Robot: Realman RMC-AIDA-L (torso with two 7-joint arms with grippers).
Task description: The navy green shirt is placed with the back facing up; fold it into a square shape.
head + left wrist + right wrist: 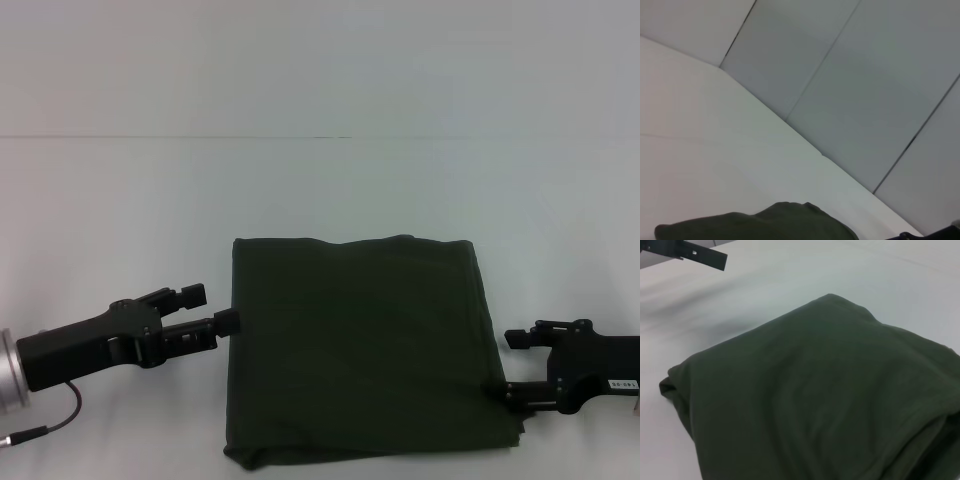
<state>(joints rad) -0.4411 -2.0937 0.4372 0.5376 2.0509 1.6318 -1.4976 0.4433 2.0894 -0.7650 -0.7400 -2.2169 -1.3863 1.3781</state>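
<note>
The navy green shirt point(360, 350) lay on the white worktop point(320, 190) already folded into a near-square, plain side up, between the two grippers. The left gripper point(215, 308) stood at its left edge with jaws parted and empty; the right gripper point(510, 365) sat at the near right corner, jaws spread, lower one touching the cloth. It looked soft, limp and light, apt to sag and unfold, so best pinched at the layered edges or corners.

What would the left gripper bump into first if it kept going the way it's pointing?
Most likely the navy green shirt: the left gripper, open, points out over it, nearly level but tilted slightly down, with its fingers raised above the cloth; how high is unclear.
</note>
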